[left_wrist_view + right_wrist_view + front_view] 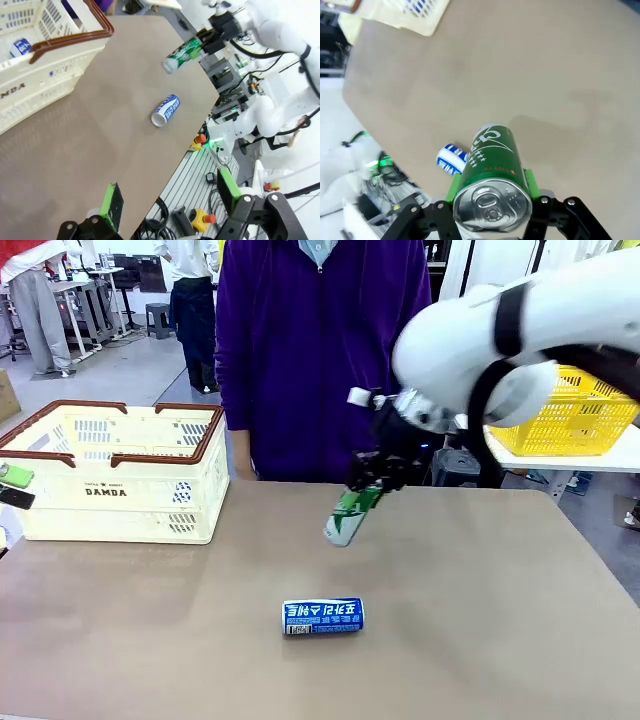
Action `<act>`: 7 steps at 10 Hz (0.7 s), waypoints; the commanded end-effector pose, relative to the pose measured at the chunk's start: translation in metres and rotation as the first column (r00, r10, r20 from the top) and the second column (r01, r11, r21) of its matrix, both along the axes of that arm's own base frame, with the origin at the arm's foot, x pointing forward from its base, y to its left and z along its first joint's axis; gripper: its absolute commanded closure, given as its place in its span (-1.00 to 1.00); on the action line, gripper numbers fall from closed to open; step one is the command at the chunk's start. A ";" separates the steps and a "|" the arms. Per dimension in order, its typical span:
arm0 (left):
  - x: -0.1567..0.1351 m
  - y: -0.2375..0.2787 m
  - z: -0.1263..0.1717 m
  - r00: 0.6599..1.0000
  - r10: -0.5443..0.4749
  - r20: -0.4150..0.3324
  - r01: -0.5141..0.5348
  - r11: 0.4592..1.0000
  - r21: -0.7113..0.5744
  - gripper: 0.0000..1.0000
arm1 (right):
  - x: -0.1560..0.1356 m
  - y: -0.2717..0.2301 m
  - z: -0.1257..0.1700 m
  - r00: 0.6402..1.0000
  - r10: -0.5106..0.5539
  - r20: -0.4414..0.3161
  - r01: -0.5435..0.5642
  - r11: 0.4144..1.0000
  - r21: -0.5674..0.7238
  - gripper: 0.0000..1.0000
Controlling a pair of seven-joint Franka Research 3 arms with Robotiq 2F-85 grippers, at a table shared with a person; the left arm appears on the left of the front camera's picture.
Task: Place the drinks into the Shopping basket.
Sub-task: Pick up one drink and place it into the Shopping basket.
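Note:
My right gripper [372,488] is shut on a green drink can [347,517] and holds it tilted in the air above the far middle of the table. In the right wrist view the green pads [530,181] clamp the green can [492,167], silver top towards the camera. A blue can [323,616] lies on its side on the table nearer me, also visible as the blue can [165,110] and the blue can [451,159]. The cream Shopping basket [110,502] stands at the far left. My left gripper [170,200] hangs open over the left table edge, holding nothing.
A person in a purple top [320,350] stands at the far edge. A yellow mesh basket [570,420] sits on another table at the back right. Something blue and white [20,47] lies inside the cream basket [35,75].

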State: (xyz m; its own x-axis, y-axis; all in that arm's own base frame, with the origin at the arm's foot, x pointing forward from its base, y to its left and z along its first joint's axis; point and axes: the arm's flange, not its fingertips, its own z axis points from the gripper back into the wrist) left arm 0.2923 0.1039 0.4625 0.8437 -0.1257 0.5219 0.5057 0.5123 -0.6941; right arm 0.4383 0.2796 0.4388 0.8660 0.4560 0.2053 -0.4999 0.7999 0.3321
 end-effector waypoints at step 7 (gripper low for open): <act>0.000 -0.001 0.002 1.000 0.006 0.004 -0.006 1.000 -0.018 -1.00 | 0.041 0.088 -0.054 0.988 0.154 0.014 -0.144 0.950 -0.277 1.00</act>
State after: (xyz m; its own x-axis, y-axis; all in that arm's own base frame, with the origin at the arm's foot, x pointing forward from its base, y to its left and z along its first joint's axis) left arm 0.2923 0.1041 0.4625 0.8439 -0.1254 0.5216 0.5053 0.5123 -0.6944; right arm 0.4744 0.3592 0.3768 0.7649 0.6391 0.0809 -0.6441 0.7569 0.1105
